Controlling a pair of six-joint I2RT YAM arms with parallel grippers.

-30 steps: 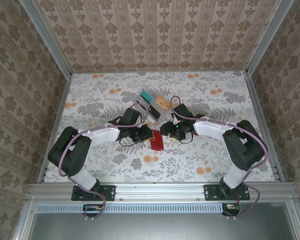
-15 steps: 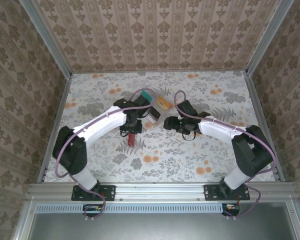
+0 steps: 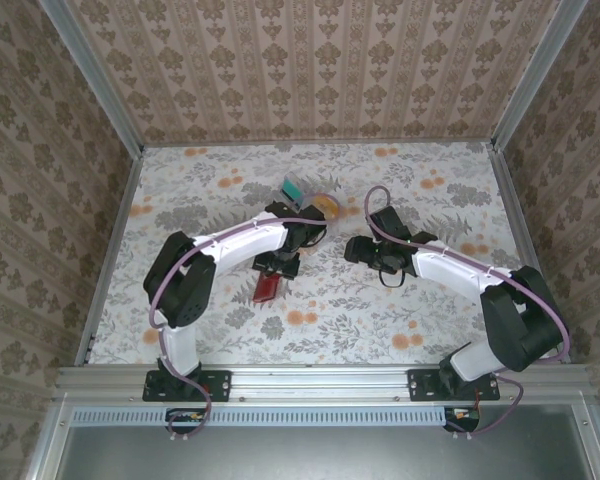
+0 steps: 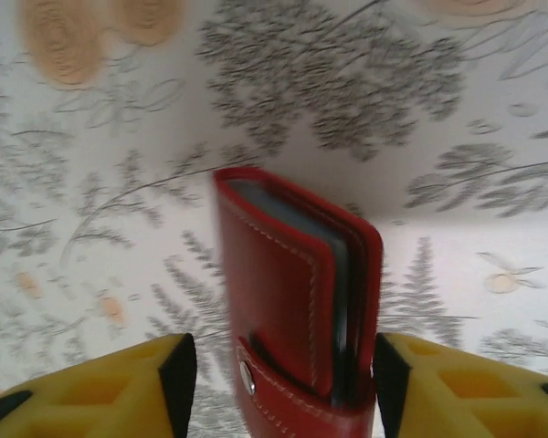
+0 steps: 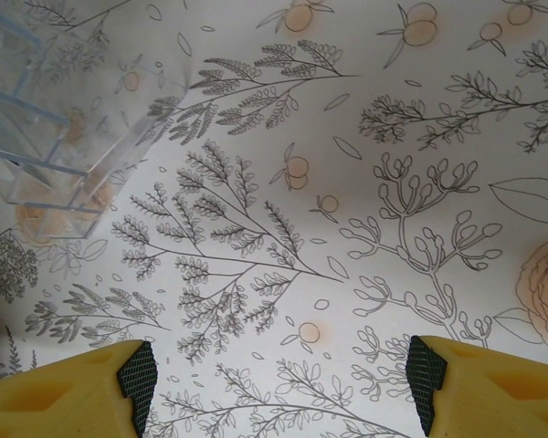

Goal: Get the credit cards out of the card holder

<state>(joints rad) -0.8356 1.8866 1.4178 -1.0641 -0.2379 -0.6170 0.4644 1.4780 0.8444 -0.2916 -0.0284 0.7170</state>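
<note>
The red card holder [image 3: 267, 287] rests on the flowered table [image 3: 200, 210], just in front of my left gripper [image 3: 281, 264]. In the left wrist view the card holder [image 4: 292, 301] stands blurred between the yellow fingers [image 4: 146, 388]. There is a clear gap at the left pad, and the right pad is close to its edge. My left gripper [image 4: 283, 388] is open. Grey-blue edges [image 4: 340, 274] show between the red flaps; I cannot tell credit cards from lining. My right gripper [image 3: 353, 250] hovers open over bare table, with nothing between its fingers [image 5: 279, 374].
A clear plastic rack [image 3: 310, 205] with a teal card [image 3: 293, 188] and an orange card [image 3: 327, 206] stands just behind the left gripper. The rack's corner [image 5: 36, 137] also shows at the upper left of the right wrist view. Patterned walls enclose the table.
My left gripper has opened and let go of the card holder, which now sits lower on the table. The left gripper has moved slightly left, and the right gripper has backed off to the right.
</note>
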